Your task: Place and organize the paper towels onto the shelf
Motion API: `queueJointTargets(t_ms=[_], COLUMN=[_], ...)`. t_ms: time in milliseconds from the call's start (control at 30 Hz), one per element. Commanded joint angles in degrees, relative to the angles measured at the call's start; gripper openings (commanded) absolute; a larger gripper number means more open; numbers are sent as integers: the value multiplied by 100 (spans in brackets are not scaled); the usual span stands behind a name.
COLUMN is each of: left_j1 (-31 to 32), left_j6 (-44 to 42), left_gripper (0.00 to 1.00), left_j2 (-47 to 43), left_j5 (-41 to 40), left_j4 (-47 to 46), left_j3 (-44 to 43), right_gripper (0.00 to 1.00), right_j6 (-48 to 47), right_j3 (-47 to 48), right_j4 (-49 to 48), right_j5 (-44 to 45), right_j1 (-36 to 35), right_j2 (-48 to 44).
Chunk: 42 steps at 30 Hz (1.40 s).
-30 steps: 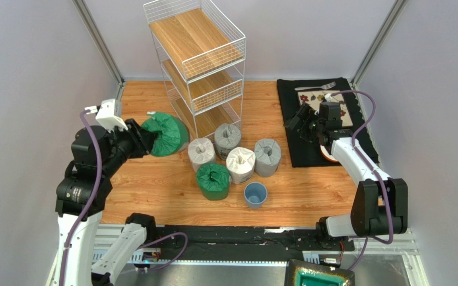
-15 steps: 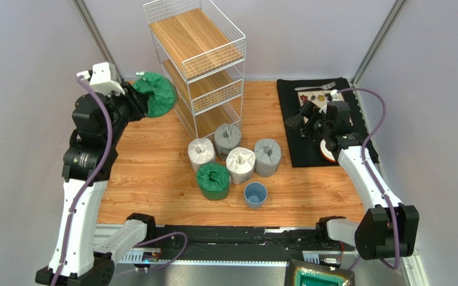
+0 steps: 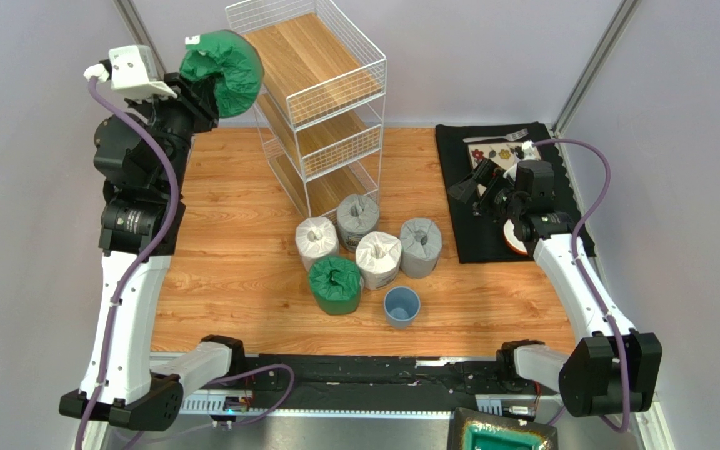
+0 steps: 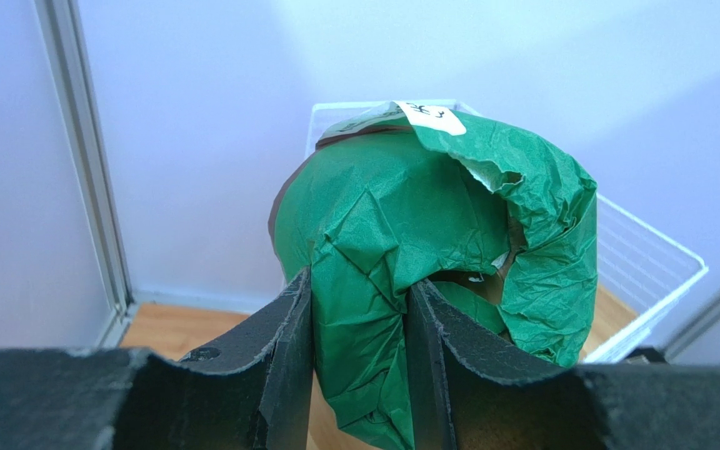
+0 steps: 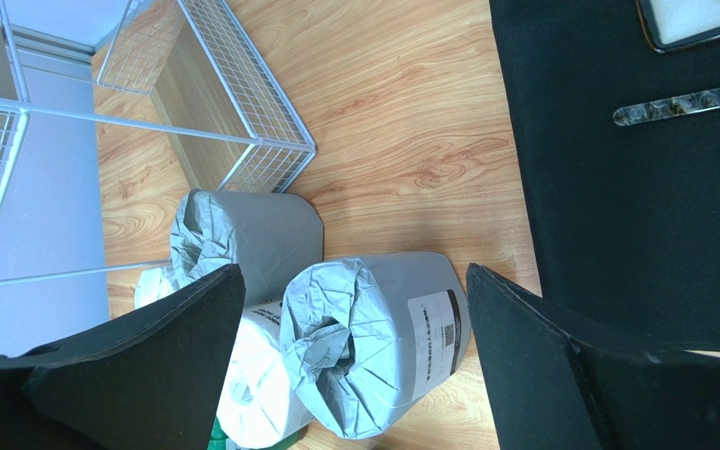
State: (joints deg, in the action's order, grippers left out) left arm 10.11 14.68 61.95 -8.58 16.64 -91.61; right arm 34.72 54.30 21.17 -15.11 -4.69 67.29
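While its two fingers point(image 4: 289, 347) pinched the crumpled wrapper of a green roll point(image 4: 401, 216), the left hand point(image 4: 359, 281) was closed on that roll and held it high in the air. From above, the roll overlapped the left rim of the top tier of the shelf point(image 3: 312, 94); whether it touched the wire could not be told. On the bench point(image 3: 242, 262), at the shelf's foot, five more rolls stood in a tight cluster: a white roll point(image 3: 317, 242), a far grey roll point(image 3: 358, 219), a second white roll point(image 3: 379, 259), a right grey roll point(image 3: 421, 247) and a second green roll point(image 3: 336, 284). A blue cup point(image 3: 401, 306) stood just beside them. The right hand point(image 3: 484, 183) hung open, fingers wide apart, over the left edge of the black mat point(image 3: 486, 234).
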Motion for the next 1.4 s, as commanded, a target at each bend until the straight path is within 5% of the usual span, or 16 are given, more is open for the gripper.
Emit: queueJointTargets(t_ms=[0,400,667,1367], left_j1=[9,-70,-562,-976], left_j6=[-342,-194,702,1775], left_gripper=[34,33,33,32], left_j2=[289,2101,2918,3121], left_j5=[-197,58,637,1762], left_j4=[-1330,-1550,-1550,-1023], left_j3=[-330,-2061,-2721,-2968], right_gripper=[92,92,92,92], right_j6=[-18,-35,-27,9], right_j3=[1,-51,-51,-219], right_j4=[36,54,63,-34], right_j5=[-97,-44,0,-71], right_j1=[-15,-23,-15,-23], right_j2=[-119,-128,-119,-40])
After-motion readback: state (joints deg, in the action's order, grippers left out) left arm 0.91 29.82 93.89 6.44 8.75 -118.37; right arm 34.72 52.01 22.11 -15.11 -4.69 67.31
